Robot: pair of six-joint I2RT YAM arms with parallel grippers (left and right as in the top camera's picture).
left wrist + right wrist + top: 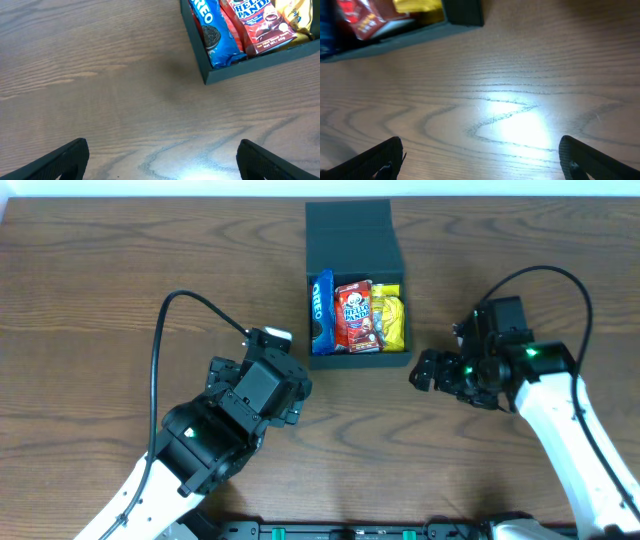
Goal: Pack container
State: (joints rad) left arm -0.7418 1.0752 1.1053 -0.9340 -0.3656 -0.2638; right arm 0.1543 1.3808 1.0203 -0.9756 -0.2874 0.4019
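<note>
Sitting at 12 o'clock on the table (110, 260): container (360, 360), lid flap (348, 230) open; blue pack (321, 310), red pack (354, 316), yellow pack (393, 318) tucked inside; left fingers (67, 159) and right fingers (380, 159) wide open, empty; probably only shutting the lid left.

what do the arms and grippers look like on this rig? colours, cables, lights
The left arm and right arm look alike, with white lower links and boxy black joint housings. Each shows a small green light. A thin black cable loops free off each arm. The left gripper and right gripper have plain matte black fingers, wedge-shaped in the wrist views. No readable markings.
</note>
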